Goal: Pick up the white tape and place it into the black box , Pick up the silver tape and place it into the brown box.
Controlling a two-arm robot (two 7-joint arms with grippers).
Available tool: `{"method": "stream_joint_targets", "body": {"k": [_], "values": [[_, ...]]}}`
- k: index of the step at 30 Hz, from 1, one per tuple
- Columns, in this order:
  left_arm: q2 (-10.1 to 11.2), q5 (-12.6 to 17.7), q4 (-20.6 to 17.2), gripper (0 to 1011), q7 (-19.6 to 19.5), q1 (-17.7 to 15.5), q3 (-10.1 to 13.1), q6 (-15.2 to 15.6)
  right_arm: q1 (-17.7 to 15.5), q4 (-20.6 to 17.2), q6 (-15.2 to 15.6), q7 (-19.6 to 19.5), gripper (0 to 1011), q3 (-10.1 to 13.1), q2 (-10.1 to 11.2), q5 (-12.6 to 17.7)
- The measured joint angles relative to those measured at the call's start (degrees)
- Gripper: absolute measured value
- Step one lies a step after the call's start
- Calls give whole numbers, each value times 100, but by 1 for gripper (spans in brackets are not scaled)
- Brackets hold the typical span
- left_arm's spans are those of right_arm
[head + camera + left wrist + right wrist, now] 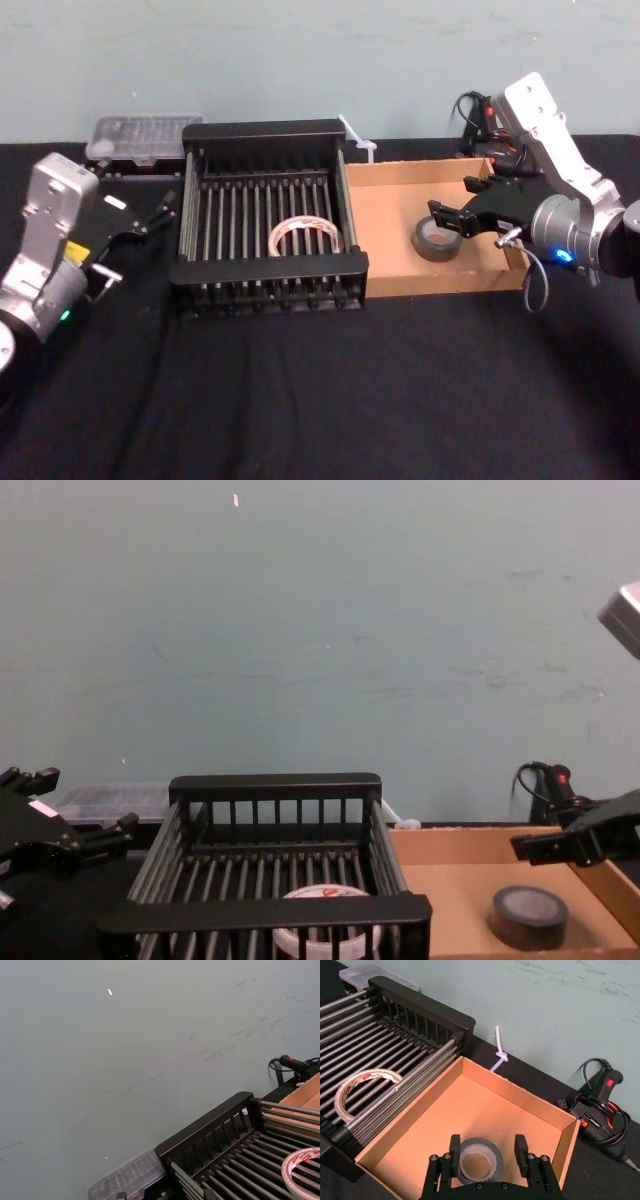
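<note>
Just above silver tape [437, 241], right tool [441, 217] spread

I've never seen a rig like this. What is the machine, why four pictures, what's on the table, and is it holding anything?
It is a robot with two arms, each ending in a two-fingered gripper. One picture looks down from its head, one looks across from its chest, and one comes from each wrist. On the black-covered table stand a black box with barred sides and a brown box, side by side. The white tape lies in the black box, the silver tape in the brown box. The right gripper hangs open above the silver tape, holding nothing. The left gripper is open too, empty, left of the black box.
</note>
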Motion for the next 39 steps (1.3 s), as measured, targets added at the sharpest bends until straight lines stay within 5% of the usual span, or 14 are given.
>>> {"method": "stream_joint_targets", "body": {"k": [13, 19, 27, 34, 39], "values": [[0, 0, 0, 1001, 0, 0, 0, 0, -3, -7, -1, 6, 1002, -2, 5, 5], [0, 0, 0, 1001, 0, 0, 0, 0, -100, -44, -178, -78, 1003, 102, -36, -79], [0, 0, 0, 1001, 0, 0, 0, 0, -549, -181, -1245, -897, 1002, 375, -240, -561], [0, 0, 0, 1001, 0, 0, 0, 0, -1116, -62, -2800, -1873, 1002, 540, -465, -1294], [0, 0, 0, 1001, 0, 0, 0, 0, -1331, 51, -3268, -2162, 1003, 592, -523, -1573]]}}
